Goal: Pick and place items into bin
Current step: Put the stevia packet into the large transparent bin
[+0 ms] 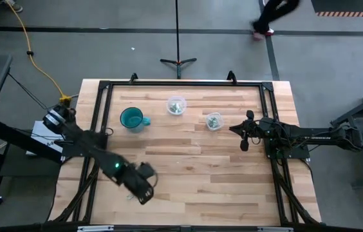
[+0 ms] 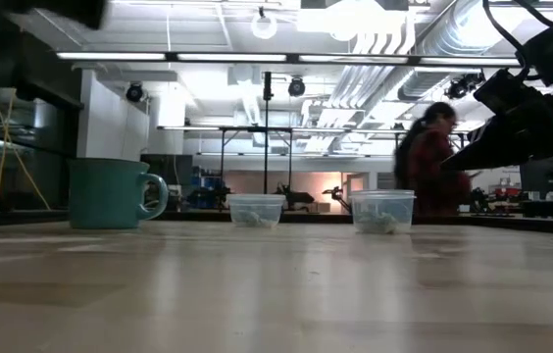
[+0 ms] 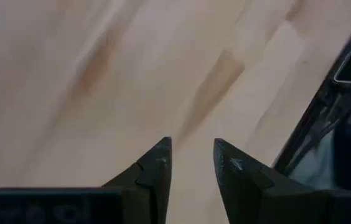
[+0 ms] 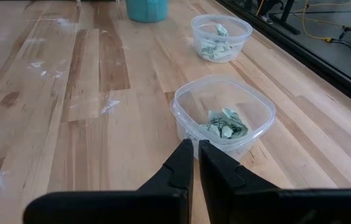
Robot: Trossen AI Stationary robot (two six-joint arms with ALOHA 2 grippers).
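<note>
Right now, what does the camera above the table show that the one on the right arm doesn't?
Only the high view shows the left tool near the table's front-left edge. Only the right wrist view shows the items clearly inside the nearer container. Both share the teal mug, both containers and the right tool.

**Open workshop around a pale wooden bench**

The light butcher-block wooden bench (image 1: 194, 167) stands on a grey concrete floor (image 1: 336, 58) crossed by dark lines. A yellow cable (image 1: 40, 64) snakes over the floor beside it, and a black tripod stand (image 1: 177, 61) sits just beyond the far edge. Overhead, long white strip lights (image 2: 286, 57) and silver ducts (image 2: 424, 39) run along the ceiling. A person in dark red (image 2: 431, 162) stands behind the bench.
</note>
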